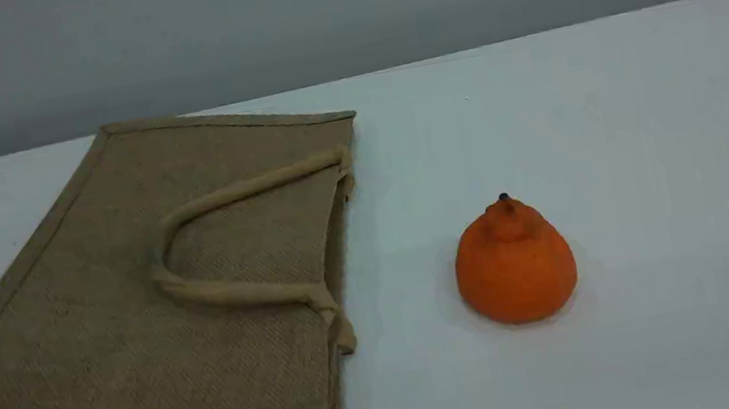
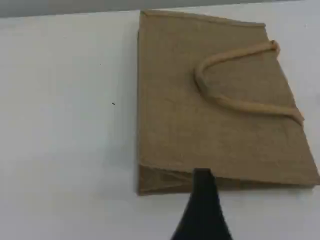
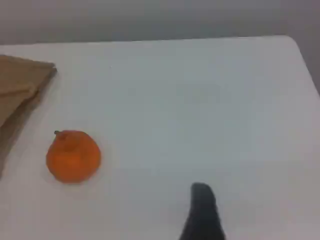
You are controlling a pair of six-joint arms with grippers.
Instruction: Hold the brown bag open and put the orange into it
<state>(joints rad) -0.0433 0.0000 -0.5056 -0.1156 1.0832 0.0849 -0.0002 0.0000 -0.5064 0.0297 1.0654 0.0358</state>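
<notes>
The brown bag (image 1: 117, 330) lies flat and closed on the left of the white table, its beige handle (image 1: 238, 293) folded over its top face and its mouth facing right. To its right the orange (image 1: 514, 264) stands alone, knob up, a short gap from the mouth. No arm shows in the scene view. In the left wrist view, one dark fingertip (image 2: 202, 192) of my left gripper hovers before the bag's (image 2: 210, 125) near folded edge, holding nothing. The right wrist view shows one dark fingertip (image 3: 201, 200) well right of the orange (image 3: 73, 156), apart from it. A bag corner (image 3: 22, 82) shows at far left.
The white table (image 1: 661, 144) stretches bare to the right of the orange, and a grey wall stands behind its far edge. In the right wrist view the table's right corner (image 3: 292, 45) shows.
</notes>
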